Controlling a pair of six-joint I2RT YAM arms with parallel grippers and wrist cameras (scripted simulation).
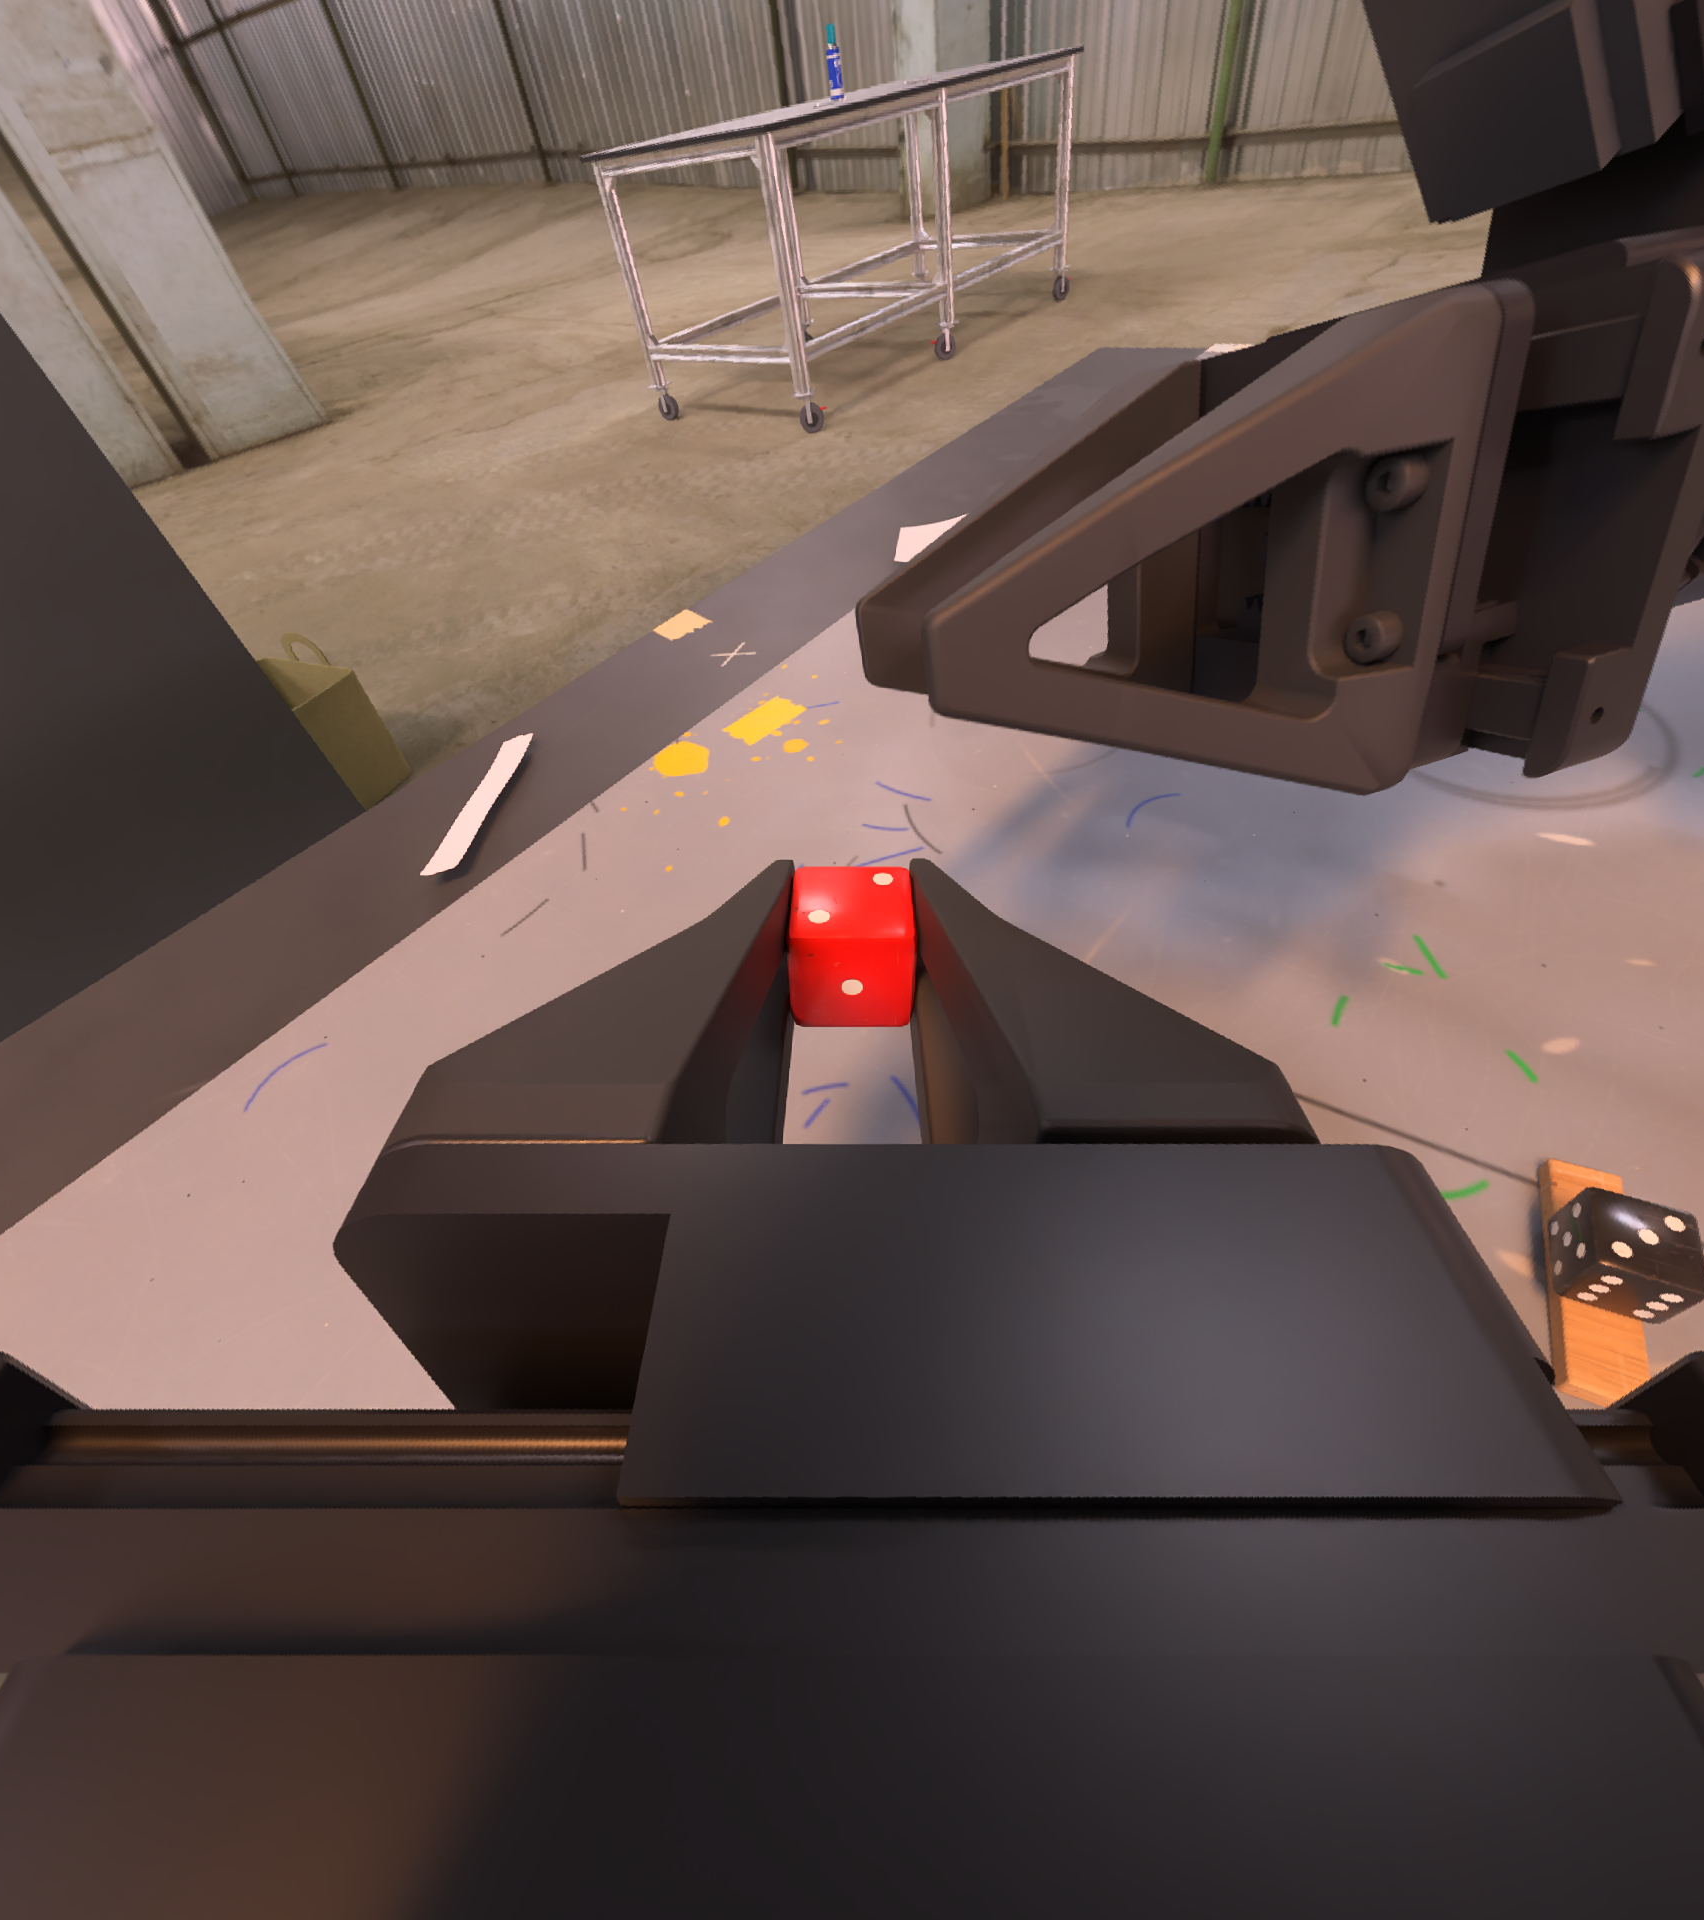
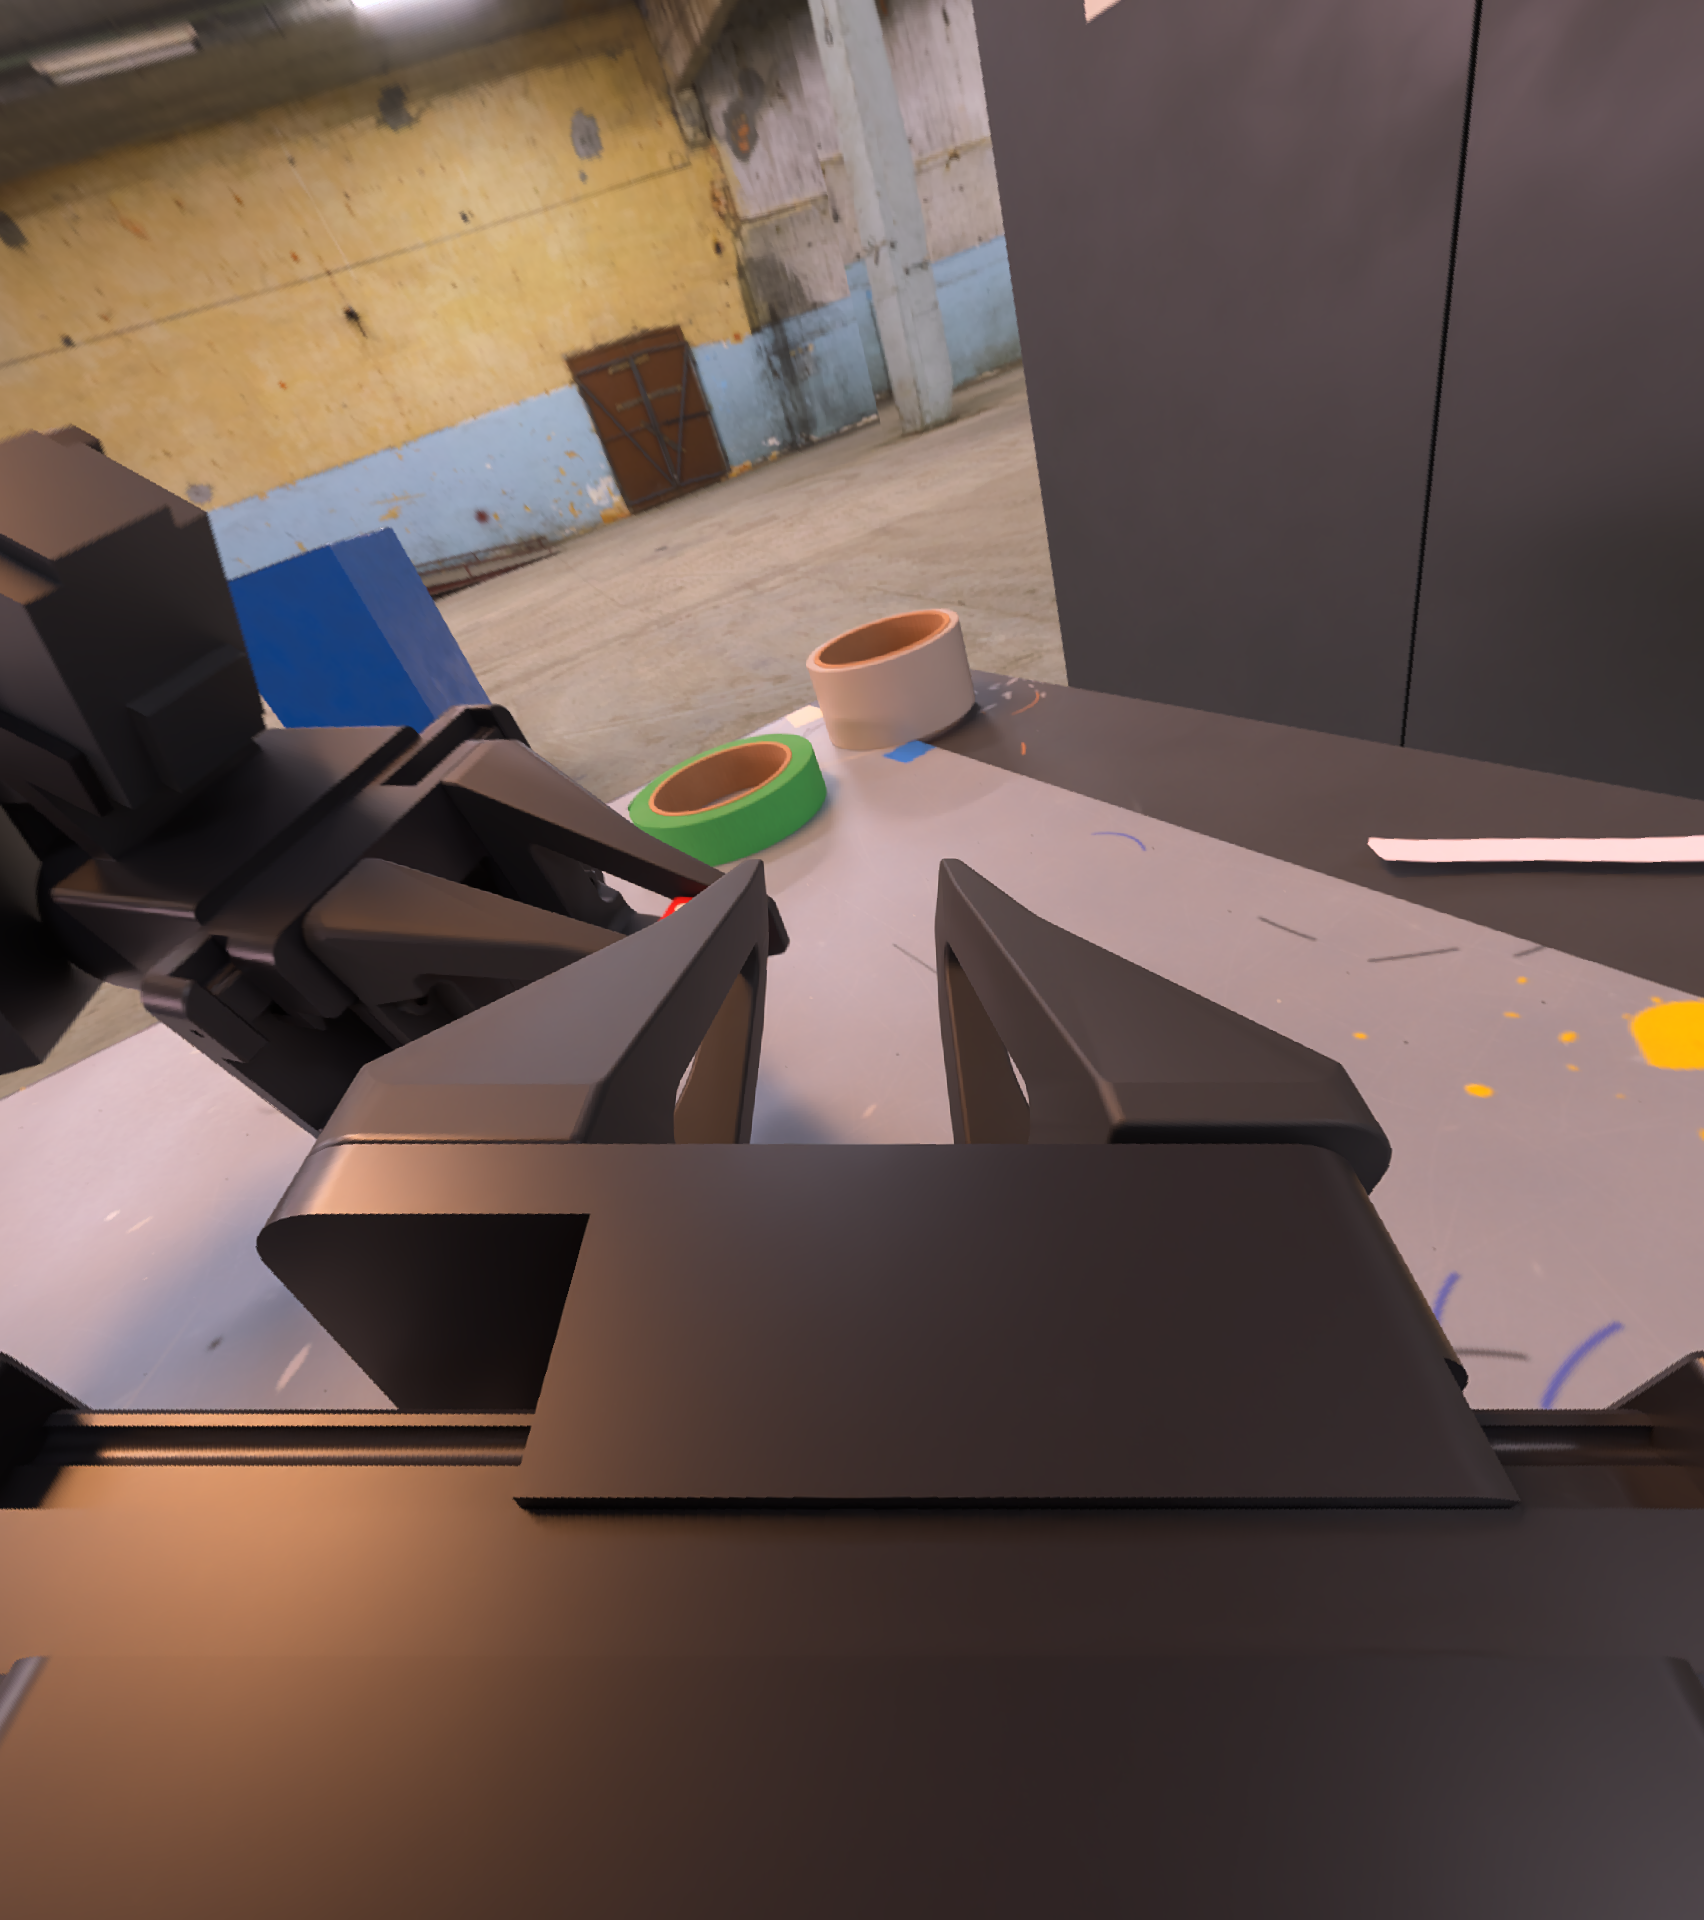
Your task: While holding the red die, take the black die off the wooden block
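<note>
The paint-spattered grey table carries a wooden block, 2 tape rolls, green and beige, and white paper strips.

Both wrist views gave you bright, even light and sharp focus from near to far, with no motion blur. In the right wrist view two ceiling lamps glowed at the top left. The worktop carried a soft, wide shadow under the right gripper, and pale glare patches beyond it. The red die cast a red glow on your left gripper. Straight lines stayed straight toward the edges, and a warm orange sheen lay on the gripper body low in the right wrist view.
</note>
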